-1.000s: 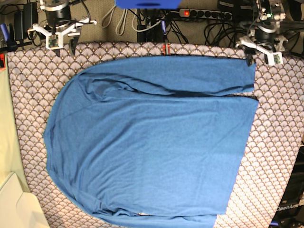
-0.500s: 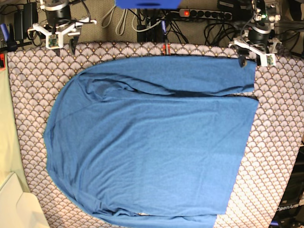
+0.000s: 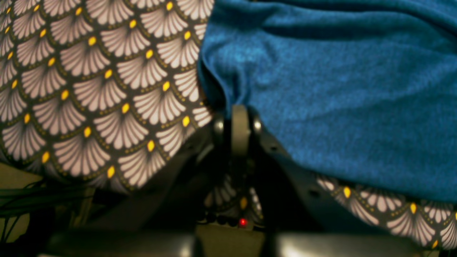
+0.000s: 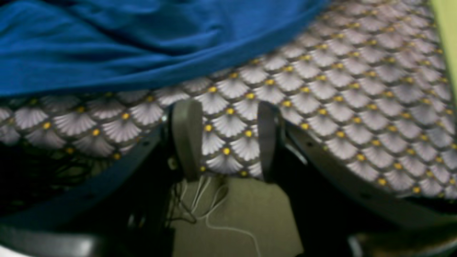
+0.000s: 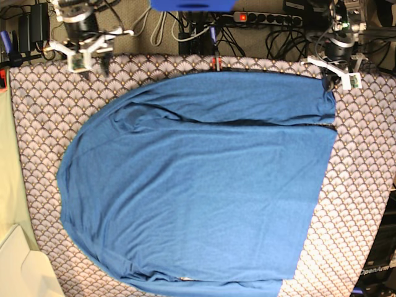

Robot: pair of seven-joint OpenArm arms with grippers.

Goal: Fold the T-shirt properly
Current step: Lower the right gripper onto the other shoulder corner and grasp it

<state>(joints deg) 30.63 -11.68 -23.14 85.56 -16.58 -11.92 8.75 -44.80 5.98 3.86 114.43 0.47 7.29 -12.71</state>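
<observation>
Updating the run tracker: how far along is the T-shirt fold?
Early. Done: no folds yet; the T-shirt is spread flat on the tablecloth. In hand: left claw is shut on the shirt's corner edge. Right claw is open over bare cloth. Left: every fold.

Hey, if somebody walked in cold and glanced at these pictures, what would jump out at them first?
The big blue T-shirt dominates, spread nearly flat over most of the fan-patterned tablecloth. Next, the left gripper at the shirt's far corner, on the base view's right, its jaws shut on the fabric edge. The right gripper hangs open over bare tablecloth near the opposite far corner.
</observation>
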